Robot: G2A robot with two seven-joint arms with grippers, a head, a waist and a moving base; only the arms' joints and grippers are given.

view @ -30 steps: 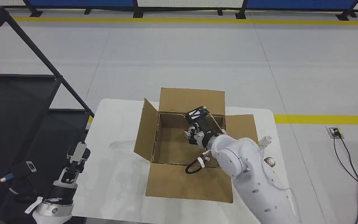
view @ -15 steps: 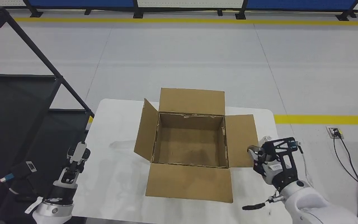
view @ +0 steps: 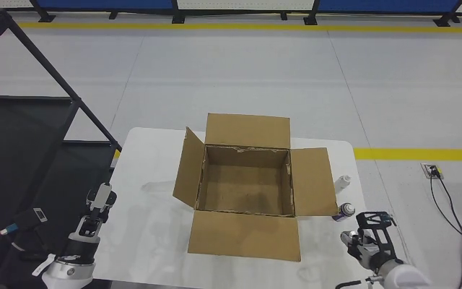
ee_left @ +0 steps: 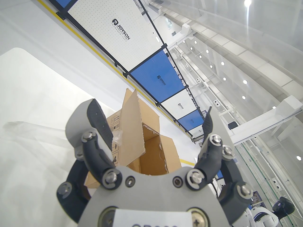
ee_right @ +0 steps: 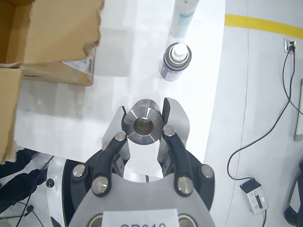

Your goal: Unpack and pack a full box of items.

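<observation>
The box [view: 245,235] stands in the middle of the top view on the white table [view: 155,217]. All four flaps are folded outward and its brown floor shows.

Just past the right-hand flap, right of centre in the frame, two unpacked items stand upright. A white bottle [view: 342,182] is level with the flap's outer edge. A spray can [view: 345,211] is a little lower in the frame, near the flap's lower corner. The two are close together but not touching.

My right gripper [ee_right: 143,119] is in the lower right corner of the top view, near the table's right edge, and it is clenched on a metal cylinder [ee_right: 143,125]. One finger presses each side of it, and its bored end faces my wrist camera. I cannot tell whether the cylinder rests on the table or hangs just above it. In my right wrist view the spray can [ee_right: 176,63] is near the cylinder, the white bottle [ee_right: 185,12] is beyond the can, and the box flap [ee_right: 64,19] is off to one side.

My left gripper [view: 101,196] is at the lower left of the top view, by the table's left edge and well apart from the box. It is released, with the fingers [ee_left: 99,119] spread wide. In my left wrist view the box [ee_left: 151,147] shows beyond them.

On the floor to the right, a yellow line [view: 408,153] runs off the frame and a black cable [ee_right: 272,128] trails.
</observation>
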